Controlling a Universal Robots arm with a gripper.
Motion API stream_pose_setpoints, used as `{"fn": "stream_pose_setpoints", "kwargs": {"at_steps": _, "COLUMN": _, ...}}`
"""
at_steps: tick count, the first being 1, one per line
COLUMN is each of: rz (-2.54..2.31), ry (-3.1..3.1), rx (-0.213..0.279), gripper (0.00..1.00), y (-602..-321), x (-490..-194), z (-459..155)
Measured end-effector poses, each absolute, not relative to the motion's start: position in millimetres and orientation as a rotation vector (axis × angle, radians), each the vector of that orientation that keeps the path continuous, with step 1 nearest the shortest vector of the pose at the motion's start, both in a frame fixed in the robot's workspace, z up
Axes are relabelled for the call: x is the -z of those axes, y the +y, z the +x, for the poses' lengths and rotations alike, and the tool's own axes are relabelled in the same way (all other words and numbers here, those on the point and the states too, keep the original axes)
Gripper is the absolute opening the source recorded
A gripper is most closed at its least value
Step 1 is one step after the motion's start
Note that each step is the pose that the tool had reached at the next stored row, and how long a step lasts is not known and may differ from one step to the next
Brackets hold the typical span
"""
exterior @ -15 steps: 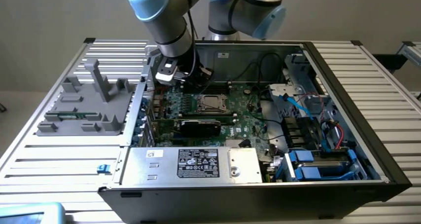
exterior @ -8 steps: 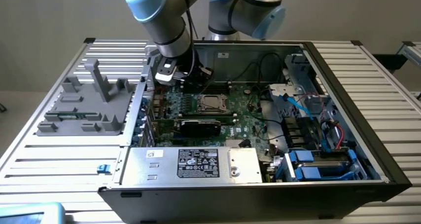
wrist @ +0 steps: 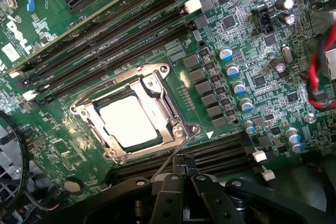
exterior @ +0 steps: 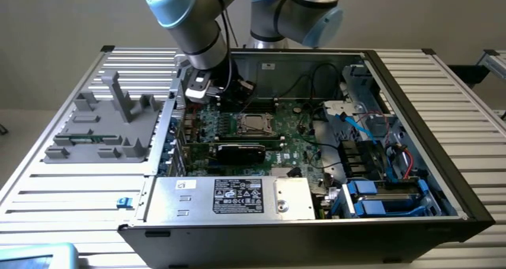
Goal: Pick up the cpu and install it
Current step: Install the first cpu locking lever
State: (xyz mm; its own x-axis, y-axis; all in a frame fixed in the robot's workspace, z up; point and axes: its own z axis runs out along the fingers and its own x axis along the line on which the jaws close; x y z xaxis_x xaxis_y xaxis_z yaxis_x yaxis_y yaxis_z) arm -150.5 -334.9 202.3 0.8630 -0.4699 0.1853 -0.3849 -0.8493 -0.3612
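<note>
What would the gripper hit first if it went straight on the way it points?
Probably the thin lever wire beside the socket, or the black slots under the gripper; depth is unclear. The cpu, in the socket, lies off that line.

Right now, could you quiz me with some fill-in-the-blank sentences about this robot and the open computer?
1. The cpu sits in its ___, under a metal frame.
2. The gripper has its fingers ___.
3. The circuit board is coloured ___.
Missing words: socket, shut, green.
</note>
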Motion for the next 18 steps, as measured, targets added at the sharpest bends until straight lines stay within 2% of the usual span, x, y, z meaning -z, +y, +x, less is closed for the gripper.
{"fn": "stream_pose_setpoints", "kwargs": {"at_steps": 6, "rz": -2.718, "ry": 0.638, "rx": 0.403, "gripper": 0.11, "y": -334.8, "x": -201.2, "z": -153.1}}
{"fn": "stream_pose_setpoints", "kwargs": {"at_steps": 18, "rz": -2.700, "ry": 0.627, "rx": 0.392, "gripper": 0.11, "y": -340.0, "x": -200.2, "z": -153.4}}
